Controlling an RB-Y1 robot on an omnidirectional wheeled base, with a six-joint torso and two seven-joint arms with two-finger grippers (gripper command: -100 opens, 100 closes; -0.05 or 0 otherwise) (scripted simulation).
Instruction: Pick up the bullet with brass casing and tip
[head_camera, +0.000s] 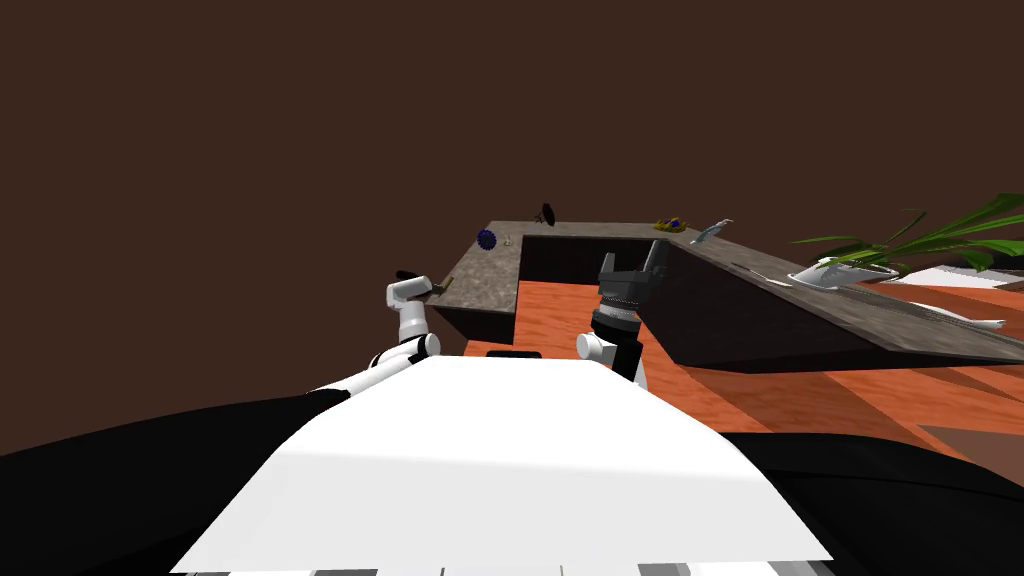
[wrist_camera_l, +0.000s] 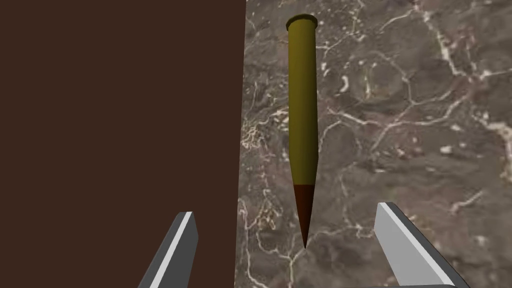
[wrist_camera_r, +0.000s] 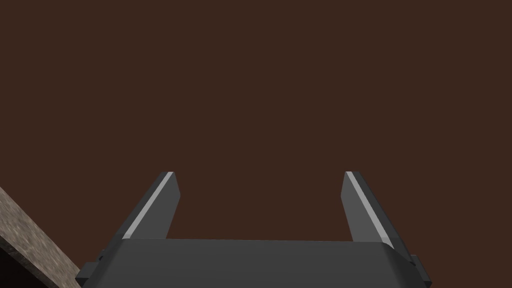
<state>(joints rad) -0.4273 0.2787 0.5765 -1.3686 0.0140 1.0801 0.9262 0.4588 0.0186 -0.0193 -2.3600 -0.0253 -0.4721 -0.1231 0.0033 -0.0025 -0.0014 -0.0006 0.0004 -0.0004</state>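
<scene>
Surroundings: a plain dark brown empty background lies directly beside the work area.
Counter: a grey-brown marbled counter (head_camera: 480, 280) with white veining; its edge is open just beside the task's thing.
Right gripper: the right gripper (wrist_camera_r: 260, 175) is held up in front of the chest, apart from the counter top. Its fingers are spread wide and hold nothing.
Left gripper: the left gripper (wrist_camera_l: 286, 210) hangs over the near end of the counter's left arm. Its fingers are spread wide and empty, one over the stone and one out over the brown side past the counter's edge.
Bullet: the bullet (wrist_camera_l: 302, 115) lies flat on the counter, close to the left edge. It has an olive-yellow casing with a rimmed base at the far end and a dark red-brown tip pointing back at the left gripper. The tip reaches just in between the fingertips and touches neither.
Step in hand: judged as the final approach before the grasp; no contact is made and the lift has not begun.
Next move: the left gripper likely needs to go forward and down until the fingers bracket the casing, not the tapered tip, then close. The finger past the counter's edge has free room.
Risk: a round, slim body may roll or slip when pinched.
Writing: no brand, label or lettering can be read on any item.
</scene>
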